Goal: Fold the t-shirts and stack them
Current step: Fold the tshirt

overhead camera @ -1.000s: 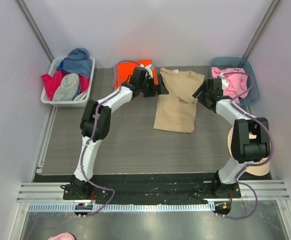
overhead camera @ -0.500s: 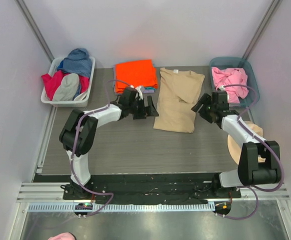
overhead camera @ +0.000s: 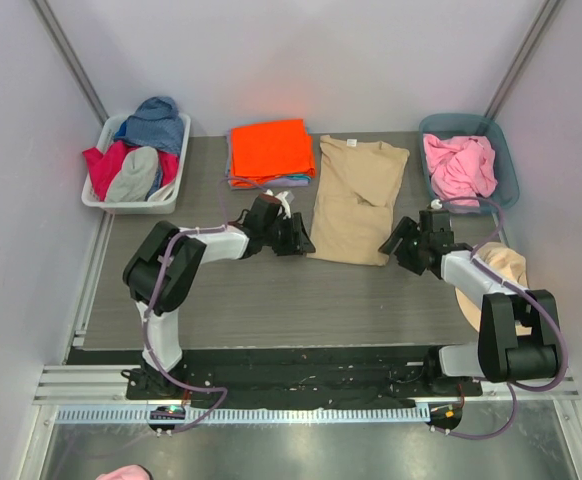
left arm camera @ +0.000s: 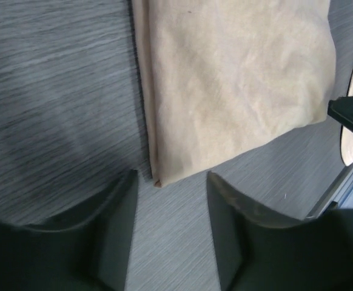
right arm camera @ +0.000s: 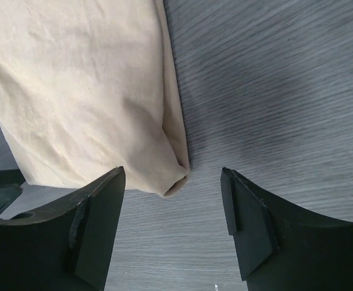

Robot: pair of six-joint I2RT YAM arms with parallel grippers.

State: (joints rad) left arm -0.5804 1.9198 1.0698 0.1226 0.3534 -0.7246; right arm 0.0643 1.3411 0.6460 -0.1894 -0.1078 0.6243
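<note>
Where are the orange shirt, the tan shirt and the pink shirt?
orange shirt [overhead camera: 271, 150], top view, folded middle
tan shirt [overhead camera: 356, 205], top view, flat middle
pink shirt [overhead camera: 459, 165], top view, crumpled middle

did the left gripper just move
Yes: left gripper pulled back from the folded bright orange cloth shirt toward the near corner of the tan cloth shirt.

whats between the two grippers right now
The near end of the tan t-shirt, seen in the top view, lies between the left gripper and right gripper.
</note>
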